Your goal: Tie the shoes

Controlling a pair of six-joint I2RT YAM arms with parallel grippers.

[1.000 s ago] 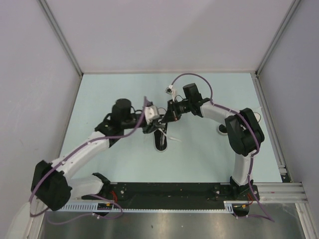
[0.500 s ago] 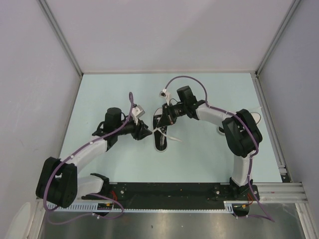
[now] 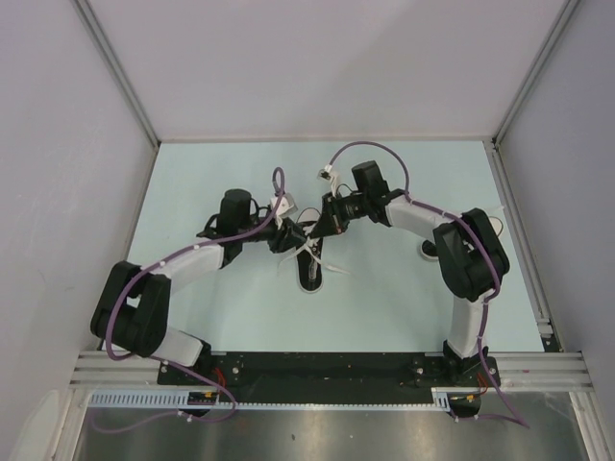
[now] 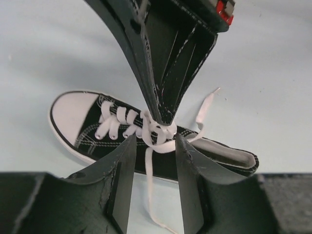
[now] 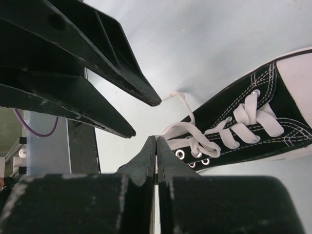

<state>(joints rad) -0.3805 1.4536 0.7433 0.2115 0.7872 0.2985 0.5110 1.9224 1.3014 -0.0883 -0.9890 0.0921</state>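
One black sneaker (image 3: 309,274) with a white toe cap lies mid-table, toe toward the far wall. It also shows in the left wrist view (image 4: 90,136) and the right wrist view (image 5: 273,131). My right gripper (image 3: 319,230) is shut, its tips (image 5: 156,139) pinching a white lace (image 5: 183,129) at the top eyelets. In the left wrist view it (image 4: 163,117) comes down onto the lace crossing. My left gripper (image 3: 292,237) is open just beside it. Its jaws (image 4: 155,146) straddle a loose lace strand (image 4: 147,180) without closing on it.
A white-rimmed object (image 3: 426,250) sits partly hidden behind the right arm; I cannot tell what it is. Grey walls enclose the pale blue table (image 3: 211,173) on the left, right and far sides. A black rail (image 3: 317,370) runs along the near edge.
The left gripper swung out to the left of the shoe, then came back beside the right gripper at the laces with its wrist turned. The right gripper stayed at the shoe, shifting slightly.
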